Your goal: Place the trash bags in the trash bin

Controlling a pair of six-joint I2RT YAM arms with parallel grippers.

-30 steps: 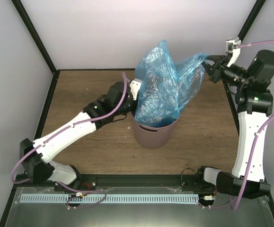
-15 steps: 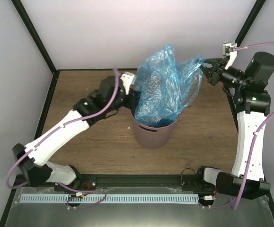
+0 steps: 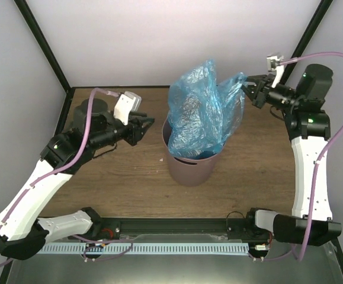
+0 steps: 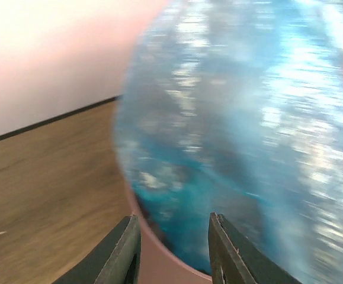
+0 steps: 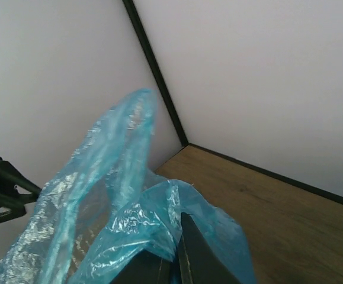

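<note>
At the middle of the table, the trash bag [image 3: 201, 112] stands with its lower part inside the trash bin [image 3: 194, 168]. The greater part billows above the rim, with one upper corner drawn out toward the right.

- **Bag:** thin, translucent light-blue film, glossy and finely crinkled, with no shape of its own (it seems to stand only where it is held or where trapped air props it).
- **Bin:** round, tapered, dusty mauve-brown plastic, smooth and rigid-looking, with an oval handle cut-out below the rim.
- **Right gripper [image 3: 249, 89]:** fingers [image 5: 198, 254] pressed together on the drawn-out corner, held high beside the bin.
- **Left gripper [image 3: 146, 125]:** fingers [image 4: 124, 254] apart with nothing between them, pointing at the bin's left rim, near it but not touching bin or film.
- **Table [image 3: 118, 177]:** brown wood-grain board, with plain pale walls behind.

Likely failures, judged from this arrangement:
1. The film may spring back out if pushed down and let go, since it is bulkier than the bin and holds air.
2. A pull on the pinched corner away from the bin could lift out what is already seated, or tip the light bin.
3. Slick film may slip from the pinch, or tear where it is bunched.
4. A left-side push that lands on the bin wall rather than the film would slide the bin across the board.
</note>
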